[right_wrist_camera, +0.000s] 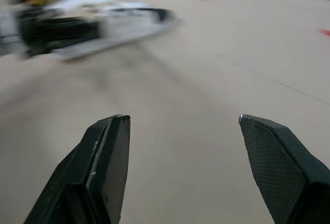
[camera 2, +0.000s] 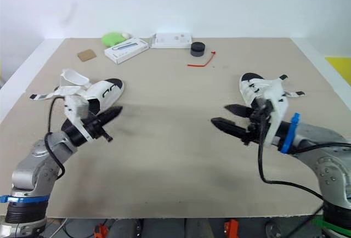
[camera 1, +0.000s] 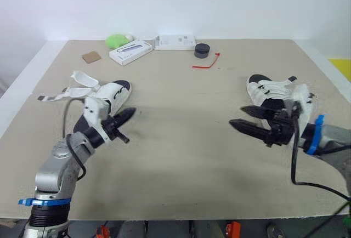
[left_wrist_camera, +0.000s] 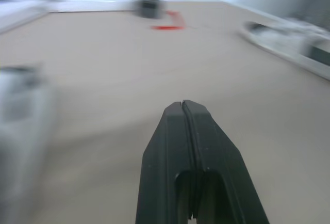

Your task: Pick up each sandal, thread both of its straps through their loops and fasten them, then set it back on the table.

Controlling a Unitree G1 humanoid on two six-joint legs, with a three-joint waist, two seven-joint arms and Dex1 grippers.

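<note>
Two white and black sandals lie on the beige table. The left sandal lies at the left with its straps loose and spread out. My left gripper hovers just in front of it, shut and empty, pointing toward the table's middle. The right sandal lies at the right with its straps loose. In front of that sandal my right gripper is open, its fingers wide apart and nothing between them. The left sandal also appears in the right wrist view.
Along the table's far edge lie a brown card, a green object, two white boxes, a black puck and a red tie. The table's front edge runs just below both arms.
</note>
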